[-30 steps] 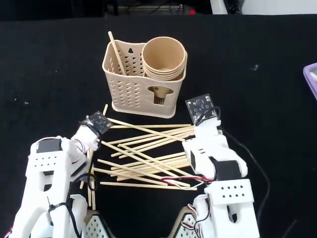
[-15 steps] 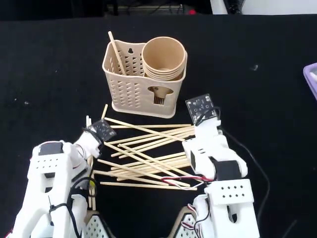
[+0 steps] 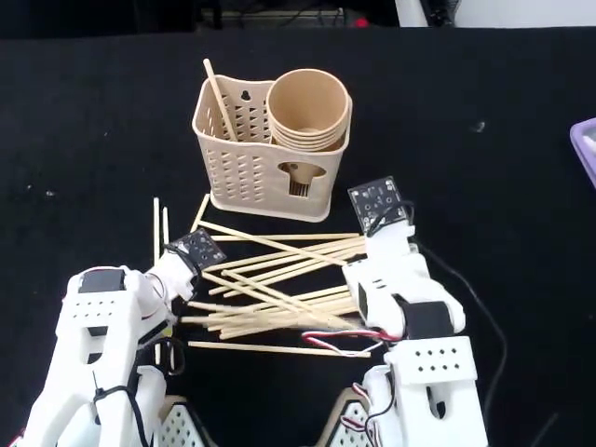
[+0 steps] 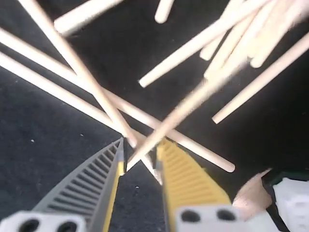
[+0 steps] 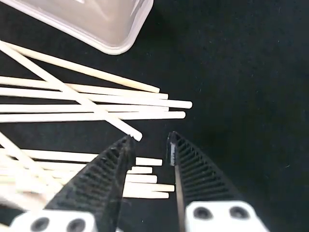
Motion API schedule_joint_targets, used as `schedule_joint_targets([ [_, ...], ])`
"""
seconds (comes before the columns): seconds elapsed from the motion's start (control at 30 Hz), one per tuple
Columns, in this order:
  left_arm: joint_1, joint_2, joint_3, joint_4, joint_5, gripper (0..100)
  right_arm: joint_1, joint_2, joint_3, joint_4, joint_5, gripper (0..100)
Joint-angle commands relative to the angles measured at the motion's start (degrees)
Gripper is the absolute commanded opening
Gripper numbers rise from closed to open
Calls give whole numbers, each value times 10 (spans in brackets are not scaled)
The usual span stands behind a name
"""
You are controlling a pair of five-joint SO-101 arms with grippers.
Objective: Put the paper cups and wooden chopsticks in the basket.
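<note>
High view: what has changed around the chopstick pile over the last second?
The left gripper closed partway at the pile's left edge over the loose chopsticks. That bunched several closer together and uncovered two sticks lying at the left side. A chopstick end sits between its fingers, not clearly gripped. The right gripper, the basket and the paper cups stayed put.

The right gripper (image 5: 150, 140) hangs over the black table (image 5: 241, 72) with its two black ribbed jaws parted and nothing between them. Wooden chopsticks (image 5: 96, 104) lie loosely on the table, several roughly parallel and one crossing them at an angle, its end just beside one jaw tip. Beyond the chopsticks stands a rounded corner of the basket (image 5: 111, 24).
</note>
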Motion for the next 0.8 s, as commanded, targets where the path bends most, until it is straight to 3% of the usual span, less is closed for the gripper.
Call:
schedule_joint_targets([
  [0.0, 2, -6, -8, -1, -1, 95, 10, -14, 15, -43, 6, 124],
  [0.27, 0, -7, -9, 9, -3, 90, 10, -14, 25, -58, 6, 124],
  [0.53, 5, -7, -131, 196, -5, 90, 10, -14, 25, -58, 2, 124],
  [0.67, 4, -7, -167, 225, -5, 85, 10, -14, 26, -58, 2, 124],
  [0.77, 5, -7, -168, 222, -5, 27, 10, -15, 29, -58, 3, 124],
])
